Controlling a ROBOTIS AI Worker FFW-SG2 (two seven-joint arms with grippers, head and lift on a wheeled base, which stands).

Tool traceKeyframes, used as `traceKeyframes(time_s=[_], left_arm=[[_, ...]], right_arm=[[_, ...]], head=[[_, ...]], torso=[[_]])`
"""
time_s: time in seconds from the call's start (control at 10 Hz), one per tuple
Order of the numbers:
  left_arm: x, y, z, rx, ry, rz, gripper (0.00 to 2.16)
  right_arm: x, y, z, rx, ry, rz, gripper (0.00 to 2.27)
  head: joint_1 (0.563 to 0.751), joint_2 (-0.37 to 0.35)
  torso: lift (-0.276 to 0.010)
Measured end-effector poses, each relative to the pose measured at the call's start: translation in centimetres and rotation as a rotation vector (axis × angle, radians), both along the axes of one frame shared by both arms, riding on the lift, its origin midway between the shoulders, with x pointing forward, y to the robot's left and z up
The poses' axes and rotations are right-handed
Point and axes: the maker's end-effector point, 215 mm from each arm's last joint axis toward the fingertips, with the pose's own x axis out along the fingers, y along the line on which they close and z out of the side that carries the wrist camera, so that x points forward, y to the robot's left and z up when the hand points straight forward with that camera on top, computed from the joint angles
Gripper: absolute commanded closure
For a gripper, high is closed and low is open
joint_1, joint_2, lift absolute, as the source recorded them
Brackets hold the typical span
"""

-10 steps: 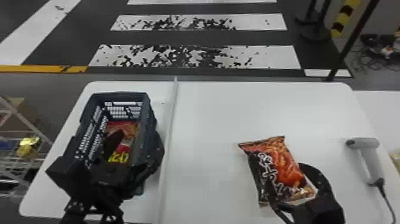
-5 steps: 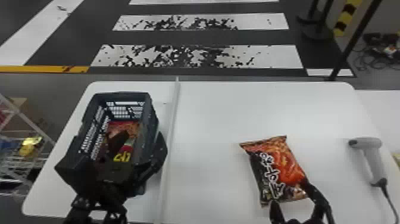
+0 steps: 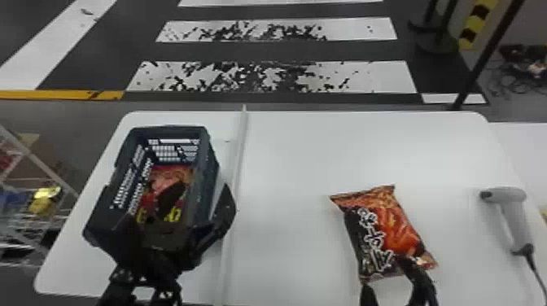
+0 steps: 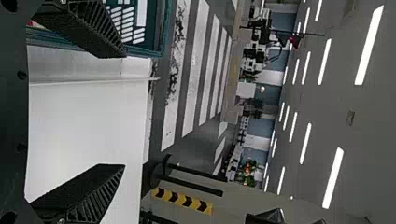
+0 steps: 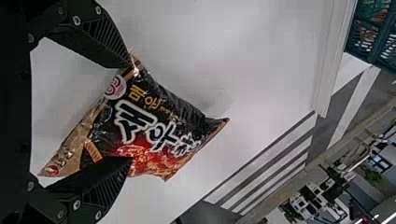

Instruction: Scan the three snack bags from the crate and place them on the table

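My left gripper (image 3: 202, 193) stands open at the near half of the dark crate (image 3: 209, 162), one finger over the inside and the other beyond its right wall. Red snack packaging with yellow lettering (image 3: 171, 175) lies in the crate, partly hidden by that finger. In the left wrist view the gripper (image 4: 123, 111) has its fingers wide apart. An orange-and-black snack bag (image 3: 390, 228) lies on the white table, with my right gripper (image 3: 382, 273) at its near end. In the right wrist view the open gripper (image 5: 130, 112) has its fingers over opposite sides of the bag (image 5: 154, 126).
A grey handheld scanner (image 3: 515, 215) lies at the table's right side, its cable running toward the near edge. A thin pale strip (image 3: 236, 171) crosses the table (image 3: 293, 162) front to back, just right of the crate. A wire rack (image 3: 36, 162) stands beyond the left edge.
My right gripper has turned and shifted left and nearer the robot, from the bag's right side to its near end. The bag has kept its place. My left gripper has shifted only slightly right.
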Motion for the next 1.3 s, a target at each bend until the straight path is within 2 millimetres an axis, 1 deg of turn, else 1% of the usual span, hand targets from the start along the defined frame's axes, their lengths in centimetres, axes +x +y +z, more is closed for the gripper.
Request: traceKeyframes(time_s=[0.2,0.4,0.5,0.7,0.9,1.0,1.1,1.2,1.3], left_arm=[[-0.1,0.0,-0.4,0.001,0.006,-0.001,0.03],[0.0,0.1,-0.5,0.003,0.008,-0.001,0.03],[0.0,0.1,-0.6,0.002,0.009,-0.003,0.03],[-0.1,-0.1,-0.6,0.001,0.011,-0.008,0.03],[-0.4,-0.1,-0.7,0.000,0.013,-0.010,0.03],[-0.4,-0.1,-0.8,0.000,0.015,-0.010,0.03],[-0.5,-0.1,-0.8,0.000,0.016,-0.011,0.03],[-0.5,-0.1,-1.0,0.001,0.018,-0.011,0.03],[-0.5,-0.2,-1.0,0.000,0.018,-0.015,0.03]], right_arm=[[-0.3,1.3,-0.7,-0.009,0.012,0.016,0.20],[-0.9,2.0,-1.1,-0.014,0.025,0.023,0.20],[-0.7,2.2,-1.2,-0.020,0.023,0.028,0.20],[0.4,2.1,-1.5,-0.046,0.016,0.030,0.20],[1.8,2.0,-2.3,-0.074,0.016,0.028,0.22],[2.2,1.9,-2.9,-0.087,0.026,0.022,0.54],[2.3,1.3,-3.8,-0.107,0.059,0.009,1.56],[2.4,0.8,-4.2,-0.118,0.083,-0.002,2.07],[2.6,0.5,-4.3,-0.124,0.089,-0.011,2.24]], head=[[0.695,0.131],[0.695,0.148],[0.695,0.151],[0.695,0.146],[0.695,0.139],[0.695,0.136],[0.695,0.131],[0.695,0.122],[0.695,0.115]], torso=[[-0.062],[-0.062],[-0.062],[-0.062],[-0.062],[-0.062],[-0.062],[-0.062],[-0.062]])
